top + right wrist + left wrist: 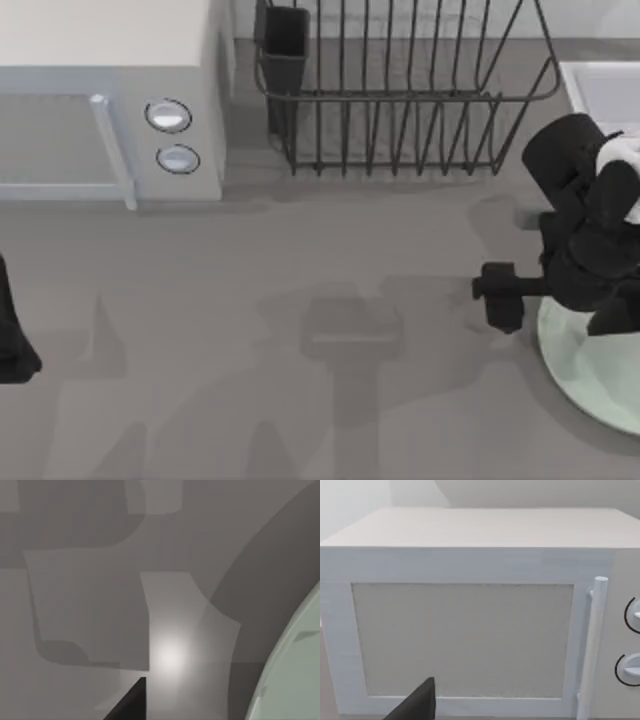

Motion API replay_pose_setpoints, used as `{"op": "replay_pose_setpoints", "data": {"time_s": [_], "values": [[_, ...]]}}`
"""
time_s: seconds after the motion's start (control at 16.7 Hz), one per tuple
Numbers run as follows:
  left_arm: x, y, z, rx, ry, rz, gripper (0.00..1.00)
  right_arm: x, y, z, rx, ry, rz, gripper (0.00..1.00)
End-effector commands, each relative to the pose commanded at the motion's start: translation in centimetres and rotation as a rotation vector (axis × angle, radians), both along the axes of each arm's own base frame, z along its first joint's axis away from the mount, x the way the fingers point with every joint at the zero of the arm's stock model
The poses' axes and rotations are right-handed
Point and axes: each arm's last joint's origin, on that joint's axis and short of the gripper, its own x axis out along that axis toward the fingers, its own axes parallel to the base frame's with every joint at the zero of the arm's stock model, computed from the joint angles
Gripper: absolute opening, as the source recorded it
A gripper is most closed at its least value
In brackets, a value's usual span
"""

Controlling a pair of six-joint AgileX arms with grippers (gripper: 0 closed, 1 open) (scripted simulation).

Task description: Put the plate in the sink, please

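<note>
Hovering low at the table's right side, the right gripper points down just off the near-left rim of the plate; whether its jaws are open or closed I cannot tell. That pale green plate lies flat on the table, partly beneath the arm. It looks stiff, smooth and probably slippery, likely breakable, so I'd pinch it at the shallow rim. The sink sits at the far right, beside the dish rack. Over at the left edge, the left arm is parked, facing the microwave.
</note>
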Motion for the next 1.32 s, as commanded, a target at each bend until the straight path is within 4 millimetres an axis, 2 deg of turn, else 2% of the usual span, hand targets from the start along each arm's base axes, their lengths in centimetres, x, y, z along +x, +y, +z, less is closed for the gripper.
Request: {"op": "replay_pose_setpoints", "data": {"time_s": [0.48,0.96,1.02,1.2,1.32], "values": [[0.0,0.0,0.0,0.0,0.0,0.0,1.0,0.0,0.0,0.0,0.0,0.0,0.0,0.02],[0.0,0.0,0.0,0.0,0.0,0.0,1.0,0.0,0.0,0.0,0.0,0.0,0.0,0.0],[0.0,0.0,0.0,0.0,0.0,0.0,1.0,0.7,-0.1,2.7,0.032,-0.098,-0.011,0.0],[0.0,0.0,0.0,0.0,0.0,0.0,1.0,1.2,0.1,3.4,0.03,-0.093,-0.011,0.0],[0.0,0.0,0.0,0.0,0.0,0.0,1.0,2.0,0.5,4.9,0.028,-0.086,-0.011,0.0]]}}
